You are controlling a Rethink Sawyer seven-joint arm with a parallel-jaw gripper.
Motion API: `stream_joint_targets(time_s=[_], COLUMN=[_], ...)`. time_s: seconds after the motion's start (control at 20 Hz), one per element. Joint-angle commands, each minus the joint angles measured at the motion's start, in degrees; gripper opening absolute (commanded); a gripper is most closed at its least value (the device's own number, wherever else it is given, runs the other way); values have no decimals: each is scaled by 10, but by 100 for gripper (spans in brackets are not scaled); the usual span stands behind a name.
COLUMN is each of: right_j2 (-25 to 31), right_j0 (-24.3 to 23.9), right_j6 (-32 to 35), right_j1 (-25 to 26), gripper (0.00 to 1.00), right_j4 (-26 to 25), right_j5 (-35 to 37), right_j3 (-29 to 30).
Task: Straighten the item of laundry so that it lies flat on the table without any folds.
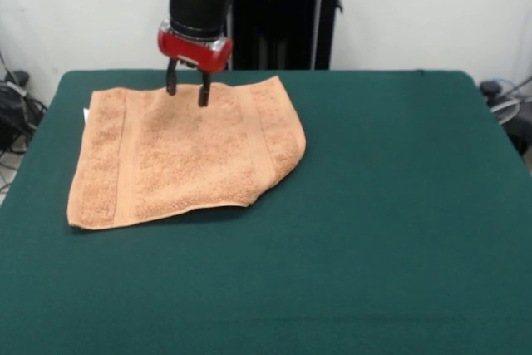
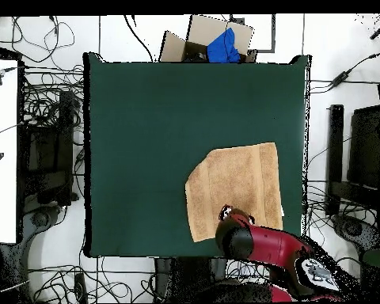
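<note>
The peach-orange towel (image 1: 187, 155) lies on the dark green table (image 1: 374, 205) at the far left of the front view, close to the robot's side. Its near right corner looks folded under, so that edge runs slanted. Border bands run along its left and right sides. A bit of white tag shows at its far left corner (image 1: 86, 114). My gripper (image 1: 187, 93) hangs over the towel's far edge with its two fingers apart, tips at or just above the cloth, holding nothing. In the overhead view the towel (image 2: 233, 186) lies at the lower right and the arm covers its bottom edge at the gripper (image 2: 227, 214).
Cables and equipment lie on the floor around the table. A cardboard box with a blue object (image 2: 225, 43) stands beyond the table's far edge in the overhead view. A white surface (image 2: 1, 142) stands at the left.
</note>
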Motion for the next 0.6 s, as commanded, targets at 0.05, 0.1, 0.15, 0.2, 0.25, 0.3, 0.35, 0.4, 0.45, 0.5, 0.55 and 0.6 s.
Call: stream_joint_targets(time_s=[0.05, 0.1, 0.15, 0.2, 0.25, 0.3, 0.35, 0.4, 0.45, 0.5, 0.55, 0.6], right_j2=[83, 84, 86, 86, 87, 87, 87, 87, 86, 86, 86, 86], right_j0=[19, 20, 22, 24, 27, 31, 34, 36, 39, 42, 45, 47], right_j6=[106, 106, 107, 107, 109, 109, 110, 111, 112, 113, 114, 114], right_j1=[21, 18, 13, 10, 6, 5, 4, 2, 2, 2, 4, 7], gripper=[100, 100, 100, 100, 100, 100, 100, 100, 100, 100, 100, 100], right_j4=[52, 55, 61, 65, 70, 75, 81, 84, 88, 92, 97, 99], right_j5=[-2, 0, 2, 4, 7, 9, 11, 12, 10, 8, 5, 2], right_j3=[-1, 0, 2, 3, 5, 5, 4, 6, 6, 7, 6, 5])
